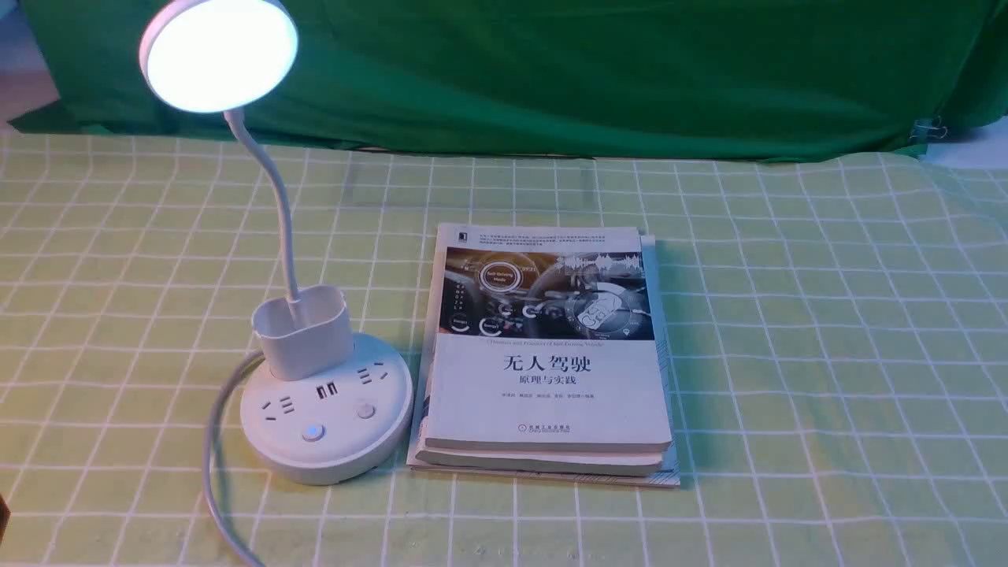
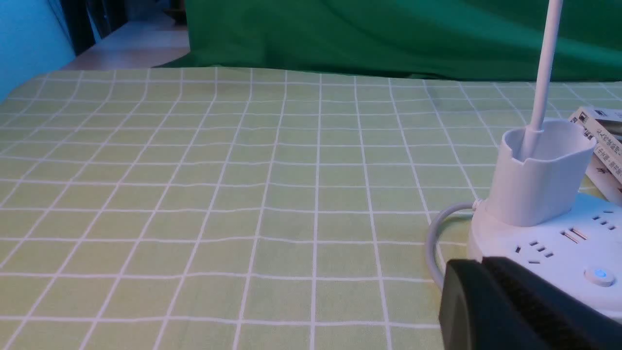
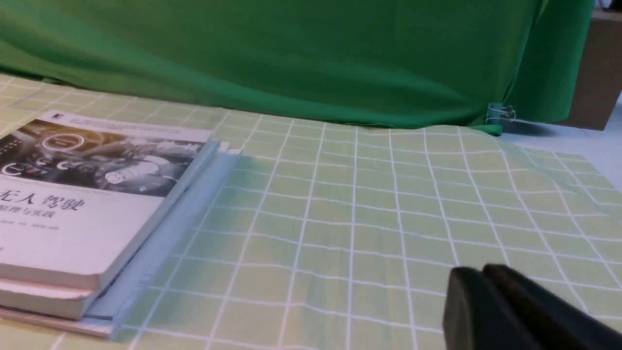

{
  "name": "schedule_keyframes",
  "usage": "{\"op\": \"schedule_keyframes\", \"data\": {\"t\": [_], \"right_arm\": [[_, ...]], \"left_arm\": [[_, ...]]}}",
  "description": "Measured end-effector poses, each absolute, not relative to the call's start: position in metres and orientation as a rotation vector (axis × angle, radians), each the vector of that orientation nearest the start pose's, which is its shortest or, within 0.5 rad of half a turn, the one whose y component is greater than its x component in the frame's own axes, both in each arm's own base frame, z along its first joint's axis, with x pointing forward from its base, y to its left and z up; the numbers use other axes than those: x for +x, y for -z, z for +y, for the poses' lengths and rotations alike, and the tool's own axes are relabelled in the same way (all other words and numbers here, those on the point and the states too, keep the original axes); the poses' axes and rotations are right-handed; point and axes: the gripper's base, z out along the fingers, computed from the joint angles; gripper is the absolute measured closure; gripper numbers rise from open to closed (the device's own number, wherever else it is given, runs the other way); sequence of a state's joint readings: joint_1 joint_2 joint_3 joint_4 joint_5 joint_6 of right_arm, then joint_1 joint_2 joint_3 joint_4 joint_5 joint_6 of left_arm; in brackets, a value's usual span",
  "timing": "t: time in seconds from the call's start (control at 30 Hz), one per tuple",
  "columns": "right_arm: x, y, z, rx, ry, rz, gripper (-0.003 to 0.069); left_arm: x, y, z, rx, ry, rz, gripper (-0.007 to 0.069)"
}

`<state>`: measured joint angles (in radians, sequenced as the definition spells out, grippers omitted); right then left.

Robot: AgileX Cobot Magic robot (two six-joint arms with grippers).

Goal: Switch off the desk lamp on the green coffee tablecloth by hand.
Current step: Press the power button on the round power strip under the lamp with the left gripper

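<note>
So the green coffee tablecloth (image 1: 756, 378) covers the surface, and the desk lamp (image 1: 324, 465) sits on its left side, just left of the book stack (image 1: 543, 394). Looks like we're at the very start: lamp's glowing, nobody's touching it. I'd guess the left hand (image 2: 474, 262) goes next, reaching over the round base and pressing one button straight down, probably the lit one. Lamp's white, with a bright disc head, thin bendy neck, cup and socketed puck base. Both hands, left and right (image 3: 478, 270), look closed, fingertips together, with nothing in them. Smallest bits: two round buttons near the front, the left button (image 1: 313, 432) glowing blue.
</note>
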<state>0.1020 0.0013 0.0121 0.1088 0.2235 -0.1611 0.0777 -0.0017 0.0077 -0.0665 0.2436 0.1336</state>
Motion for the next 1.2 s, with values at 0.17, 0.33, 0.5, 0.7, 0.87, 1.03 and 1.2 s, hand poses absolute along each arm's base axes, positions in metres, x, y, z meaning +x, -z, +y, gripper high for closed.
{"op": "schedule_keyframes", "data": {"t": [0.17, 0.33, 0.5, 0.7, 0.87, 1.03, 1.2], "right_arm": [[0.056, -0.189, 0.008, -0.153, -0.056, 1.713, 0.0629], [0.056, -0.189, 0.008, -0.153, -0.056, 1.715, 0.0629], [0.056, -0.189, 0.008, -0.153, -0.056, 1.715, 0.0629], [0.056, -0.189, 0.008, -0.153, -0.056, 1.715, 0.0629], [0.056, -0.189, 0.008, -0.153, -0.056, 1.715, 0.0629], [0.056, -0.189, 0.008, -0.153, -0.056, 1.715, 0.0629], [0.056, -0.189, 0.008, -0.153, -0.056, 1.715, 0.0629]], "left_arm": [[0.055, -0.189, 0.003, 0.004, -0.094, 1.734, 0.0624], [0.055, -0.189, 0.003, 0.004, -0.094, 1.734, 0.0624], [0.056, -0.196, 0.002, -0.136, 0.052, 1.646, 0.0624], [0.056, -0.213, 0.006, -0.54, 0.459, 1.375, 0.0624], [0.054, -0.221, 0.006, -0.576, 0.507, 1.324, 0.0622], [0.057, -0.258, -0.003, -0.447, 0.45, 1.526, 0.0622], [0.085, -0.306, -0.011, -0.207, 0.313, 1.963, 0.062]]}}
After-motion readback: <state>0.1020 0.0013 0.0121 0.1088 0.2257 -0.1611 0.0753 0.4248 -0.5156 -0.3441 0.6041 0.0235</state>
